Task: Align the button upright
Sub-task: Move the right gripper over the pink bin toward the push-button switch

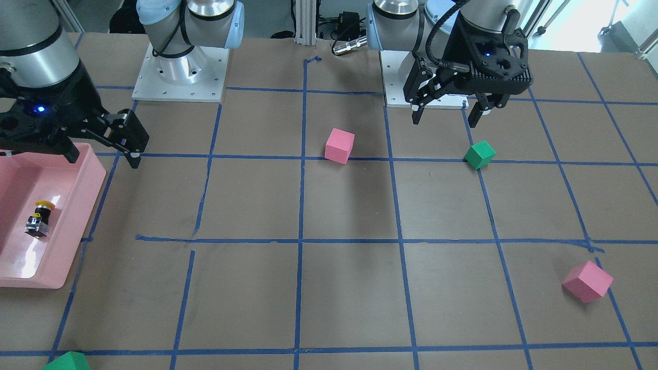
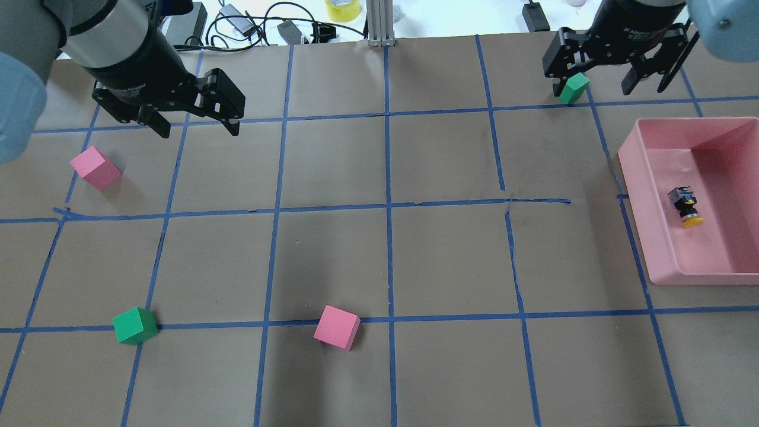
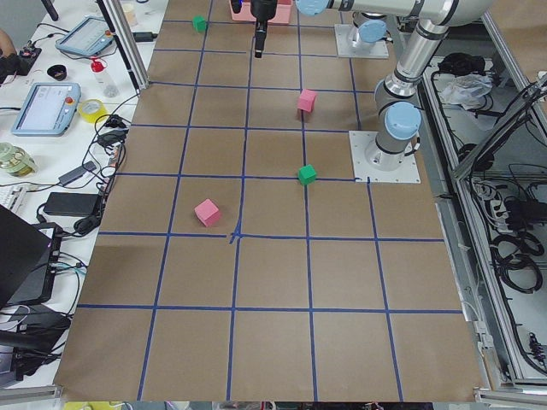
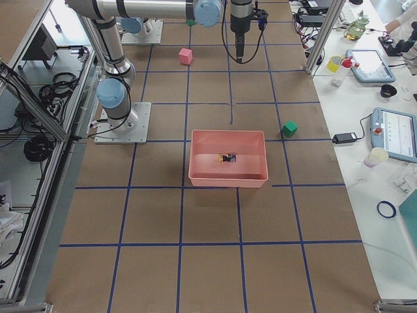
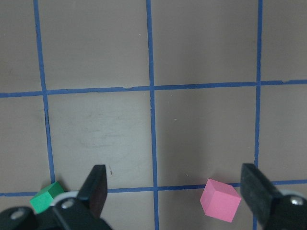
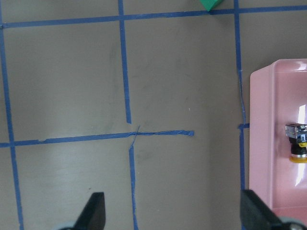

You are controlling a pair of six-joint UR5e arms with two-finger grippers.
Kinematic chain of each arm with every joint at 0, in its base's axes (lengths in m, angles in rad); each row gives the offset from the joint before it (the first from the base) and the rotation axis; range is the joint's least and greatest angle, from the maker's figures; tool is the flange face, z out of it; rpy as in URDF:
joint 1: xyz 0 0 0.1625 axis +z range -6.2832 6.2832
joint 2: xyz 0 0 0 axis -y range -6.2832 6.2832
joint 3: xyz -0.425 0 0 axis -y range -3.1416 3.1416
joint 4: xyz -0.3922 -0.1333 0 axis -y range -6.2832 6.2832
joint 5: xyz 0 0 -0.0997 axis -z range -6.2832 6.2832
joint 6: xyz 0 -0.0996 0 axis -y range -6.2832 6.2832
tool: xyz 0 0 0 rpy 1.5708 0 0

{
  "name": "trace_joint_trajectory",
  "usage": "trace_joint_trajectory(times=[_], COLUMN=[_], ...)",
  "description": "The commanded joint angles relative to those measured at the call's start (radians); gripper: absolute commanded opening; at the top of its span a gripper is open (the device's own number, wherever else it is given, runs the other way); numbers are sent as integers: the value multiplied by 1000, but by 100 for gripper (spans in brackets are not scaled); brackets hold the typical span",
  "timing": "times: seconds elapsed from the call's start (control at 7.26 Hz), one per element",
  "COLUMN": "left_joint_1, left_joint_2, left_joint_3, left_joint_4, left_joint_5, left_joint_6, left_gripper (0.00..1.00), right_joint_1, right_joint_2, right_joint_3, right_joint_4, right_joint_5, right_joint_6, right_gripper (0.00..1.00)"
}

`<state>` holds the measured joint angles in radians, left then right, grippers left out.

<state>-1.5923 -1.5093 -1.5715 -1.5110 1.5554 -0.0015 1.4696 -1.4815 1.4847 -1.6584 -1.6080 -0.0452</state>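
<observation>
The button lies on its side in a pink tray at the table's right, with its yellow cap pointing toward the robot. It also shows in the front view, the exterior right view and the right wrist view. My right gripper is open and empty, high above the table beyond the tray's far left corner. In the right wrist view the button sits to the right of its fingers. My left gripper is open and empty over the far left of the table.
A pink cube lies near the left gripper. A green cube and another pink cube lie nearer the robot. A second green cube sits well beyond the right gripper. Blue tape lines grid the brown table.
</observation>
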Motion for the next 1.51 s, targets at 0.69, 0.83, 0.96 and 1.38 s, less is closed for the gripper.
trace_joint_trajectory(times=[0.69, 0.83, 0.96, 1.38], left_joint_1=[0, 0, 0, 0], left_joint_2=[0, 0, 0, -2], left_joint_3=[1, 1, 1, -1], left_joint_4=[0, 0, 0, 0], left_joint_5=[0, 2, 0, -2], left_joint_6=[0, 0, 0, -2], left_gripper=[100, 100, 100, 100], right_joint_1=[-420, -440, -483, -499], right_joint_2=[110, 121, 130, 196], right_joint_3=[177, 250, 294, 336], right_joint_4=[-361, -418, -443, -520], right_joint_5=[7, 11, 60, 62], right_joint_6=[-501, -554, -562, -607], right_gripper=[100, 100, 99, 100])
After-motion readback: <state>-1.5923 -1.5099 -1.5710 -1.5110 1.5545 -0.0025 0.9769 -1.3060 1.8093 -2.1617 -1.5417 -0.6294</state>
